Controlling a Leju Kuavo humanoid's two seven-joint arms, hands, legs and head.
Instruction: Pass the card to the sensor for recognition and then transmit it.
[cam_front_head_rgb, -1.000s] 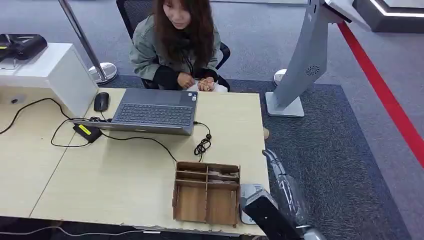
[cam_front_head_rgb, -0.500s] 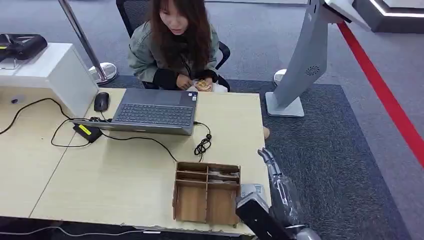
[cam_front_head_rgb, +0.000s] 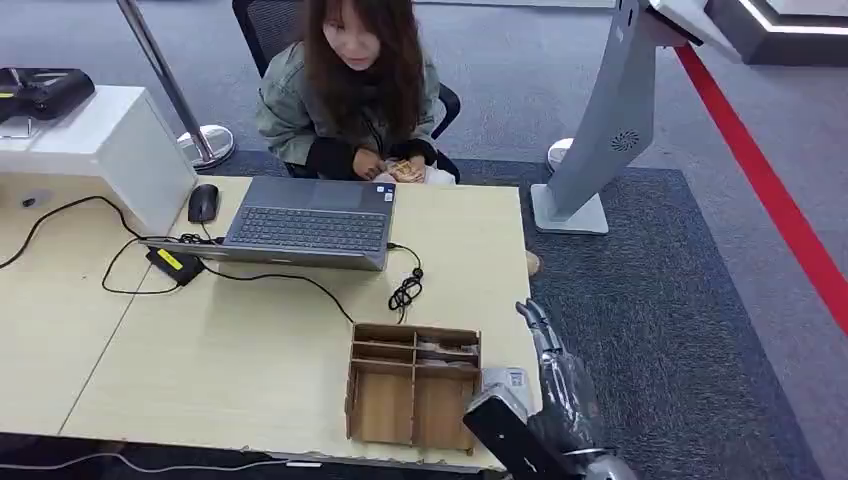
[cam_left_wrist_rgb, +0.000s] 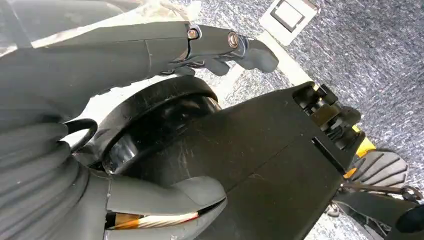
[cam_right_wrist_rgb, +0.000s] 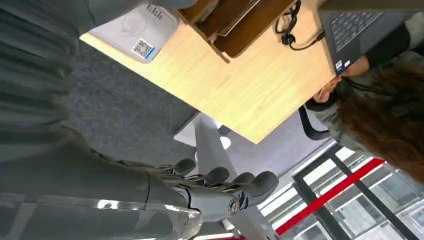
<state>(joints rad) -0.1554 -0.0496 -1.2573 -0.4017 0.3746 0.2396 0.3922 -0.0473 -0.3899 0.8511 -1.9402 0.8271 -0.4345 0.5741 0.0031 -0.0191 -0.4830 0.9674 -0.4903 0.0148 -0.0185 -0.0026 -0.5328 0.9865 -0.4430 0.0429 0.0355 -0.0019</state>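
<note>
**Desk:** What has changed in the last second?

**Photographer:** The right hand (cam_front_head_rgb: 538, 322) has edged left, closer to the near right corner of the surface (cam_front_head_rgb: 250, 340). Its forearm now overlaps the near side of the white sensor (cam_front_head_rgb: 508, 378) at that corner, a pad with a QR code. The things on the surface have not moved.

**Desk:** Is the hand carrying anything?

**Photographer:** No. Its fingers are stretched forward and slightly apart, with nothing between them. It hangs over the carpet just off the right edge of the surface, beside the sensor but not above it.

**Desk:** Where is the card?

**Photographer:** Most likely in the wooden organiser (cam_front_head_rgb: 385, 405), just left of the sensor. Pale flat pieces (cam_front_head_rgb: 440, 347) lie in its far compartments, and I take them for cards, but they are too small to be sure.

**Desk:** And the left hand?

**Photographer:** The left hand (cam_left_wrist_rgb: 100, 65) hangs low beside the robot's body, fingers out straight. A thin orange-and-white sliver (cam_left_wrist_rgb: 150, 220) shows under the thumb. I cannot tell whether it is a held card or part of the hand.

**Desk:** What does that mean for the task?

**Photographer:** It looks like an early approach. No card has reached the sensor. The person (cam_front_head_rgb: 350, 90) sits behind the laptop (cam_front_head_rgb: 310, 222) on the far side and would probably receive it.
</note>
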